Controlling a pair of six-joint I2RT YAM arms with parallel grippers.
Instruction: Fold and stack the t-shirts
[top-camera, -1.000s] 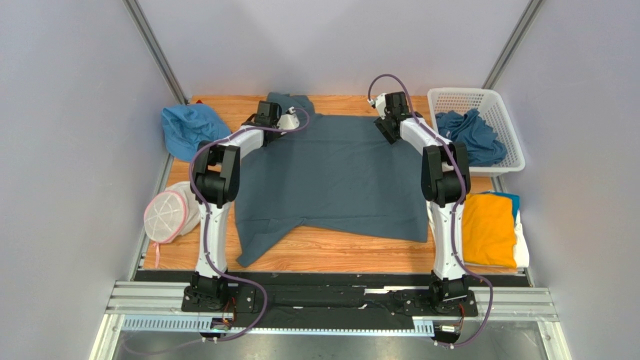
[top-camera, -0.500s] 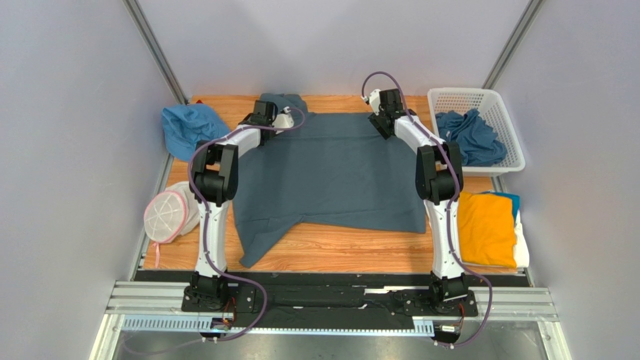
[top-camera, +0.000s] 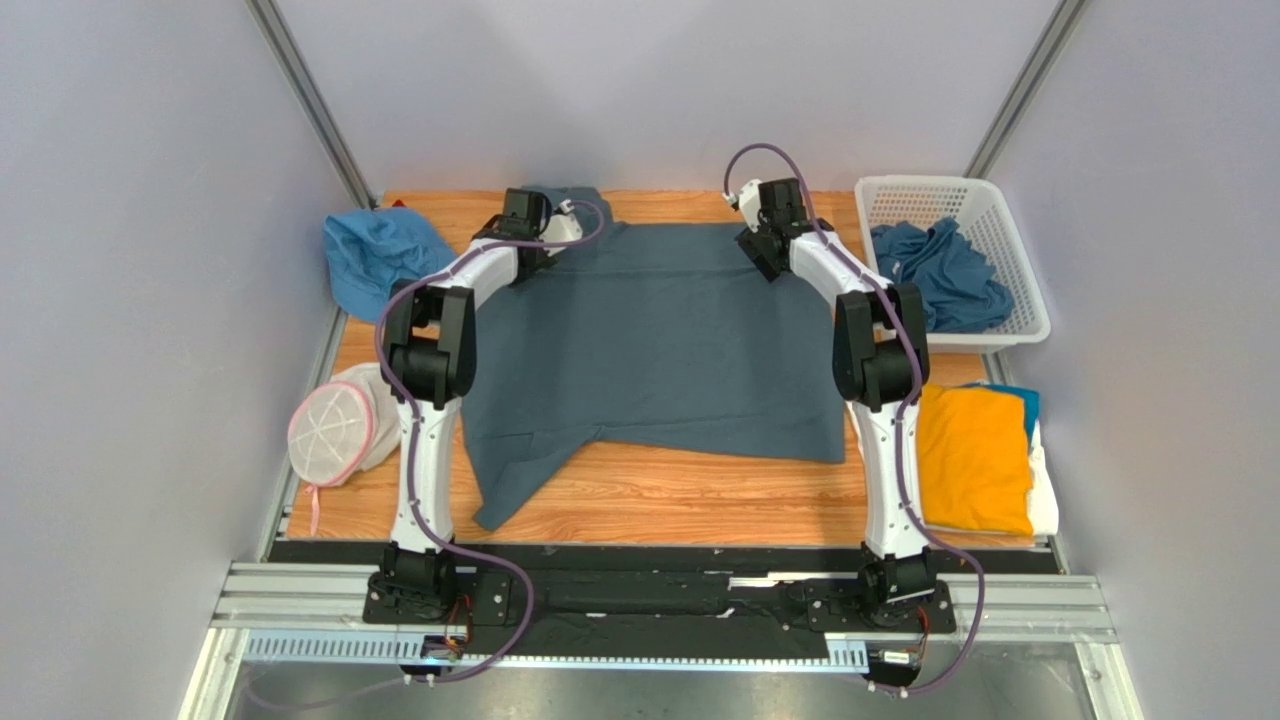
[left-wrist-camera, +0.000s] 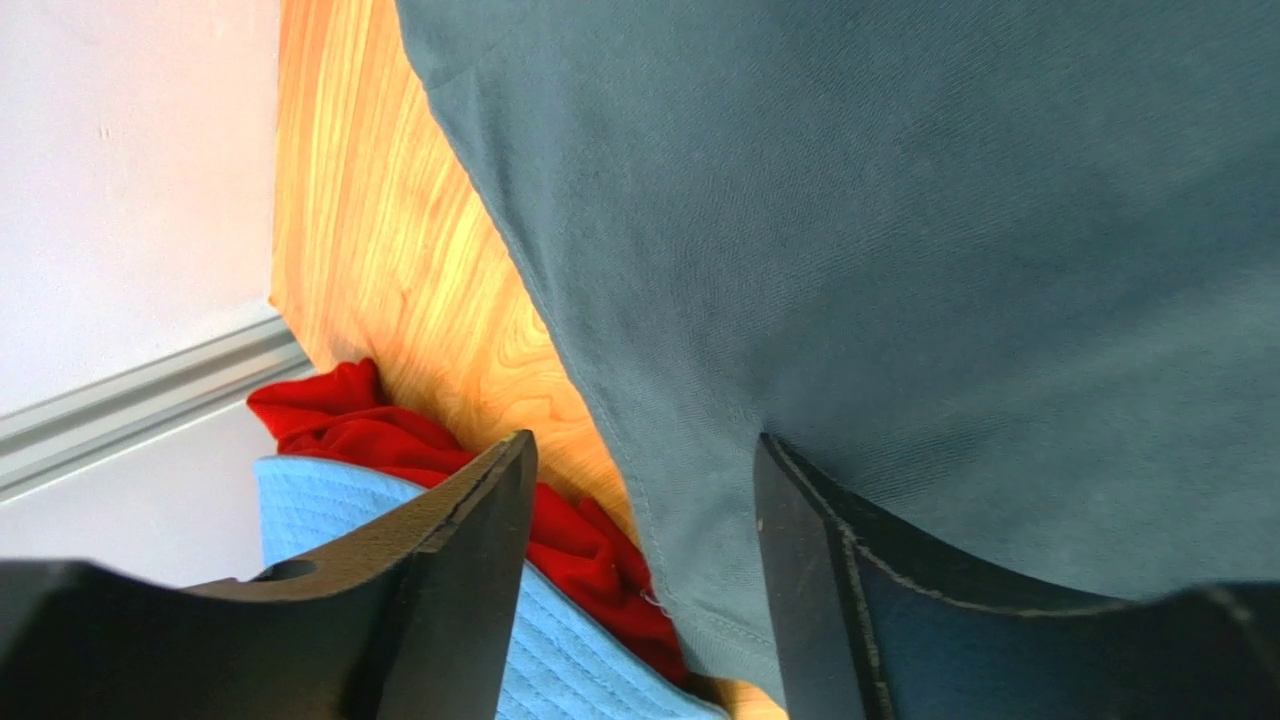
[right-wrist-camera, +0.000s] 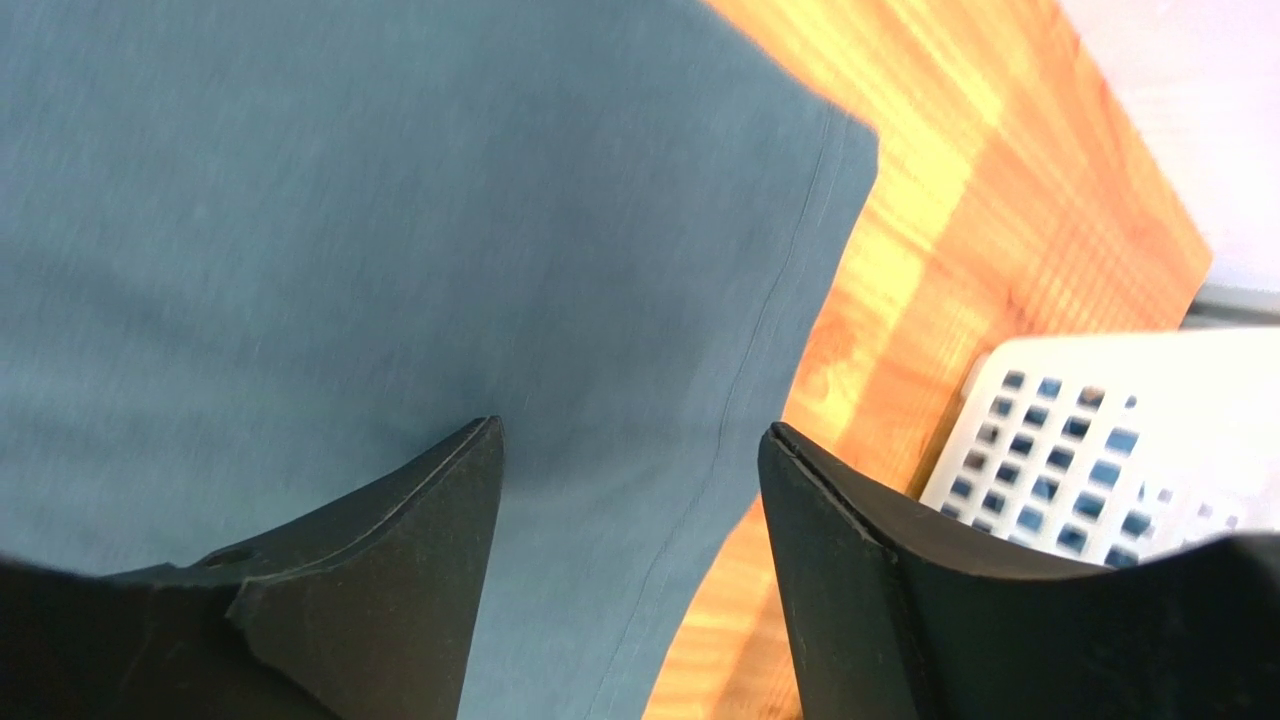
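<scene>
T-shirt of dark slate-blue (top-camera: 661, 345) lies spread on the wooden table (top-camera: 676, 510), between the two arms, with its far edge under both pincers; the left gripper (left-wrist-camera: 643, 450) hangs over the far-left hem with its jaws apart and nothing between them, and the right gripper (right-wrist-camera: 631, 435) hangs over the far-right corner, also wide and holding nothing. Several things could go wrong from here, in my judgement; the left jaws stand just beside a red cloth (left-wrist-camera: 338, 420) and the blue hat (top-camera: 376, 255), so a closing that lands too far to the outside could catch these instead of the hem; the right corner is near the white basket (top-camera: 992, 195), and a wide swing could knock its wall; if one pincer takes the cloth deeper than the other, the fold will come out skewed; a shallow pinch could take only the upper layer, and the shirt would slip out when lifted. The near-left sleeve (top-camera: 519, 480) lies twisted toward the table edge, and it could drag and wrinkle under a fold; the folded yellow shirt (top-camera: 974, 458) waits at the right side.
</scene>
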